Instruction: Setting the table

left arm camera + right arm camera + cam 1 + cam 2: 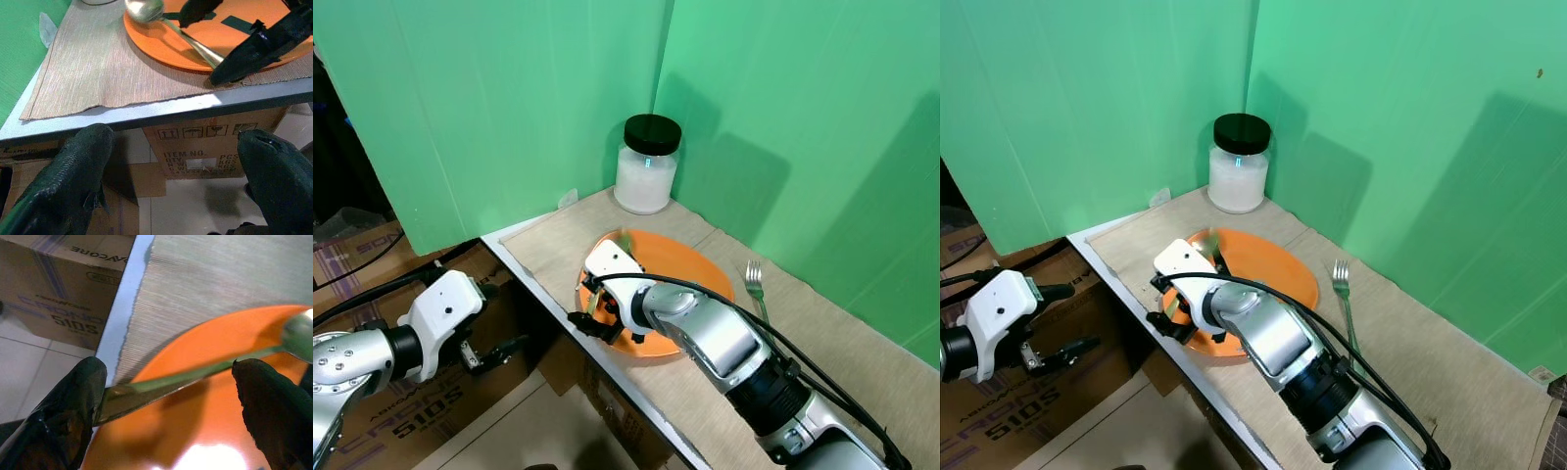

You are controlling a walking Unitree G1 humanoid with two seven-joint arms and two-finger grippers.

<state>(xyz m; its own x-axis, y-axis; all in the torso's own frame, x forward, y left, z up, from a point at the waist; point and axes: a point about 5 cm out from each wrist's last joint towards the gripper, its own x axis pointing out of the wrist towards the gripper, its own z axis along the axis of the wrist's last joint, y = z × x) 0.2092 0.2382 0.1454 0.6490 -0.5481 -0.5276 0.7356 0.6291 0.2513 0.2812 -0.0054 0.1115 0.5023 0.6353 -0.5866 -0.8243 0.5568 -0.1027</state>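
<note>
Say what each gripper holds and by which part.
Right gripper has the spoon between its fingers at the handle end, over the plate; firm grip cannot be told. Left gripper holds nothing.

White-edged bench (570,296) set in a corner of green screens, its top covered by a beige woven cloth mat (842,343). On the mat: round orange plate (690,269) at the near edge, silver metal fork (757,289) just beside it, white glass jar with black lid (647,164) toward the corner
</note>
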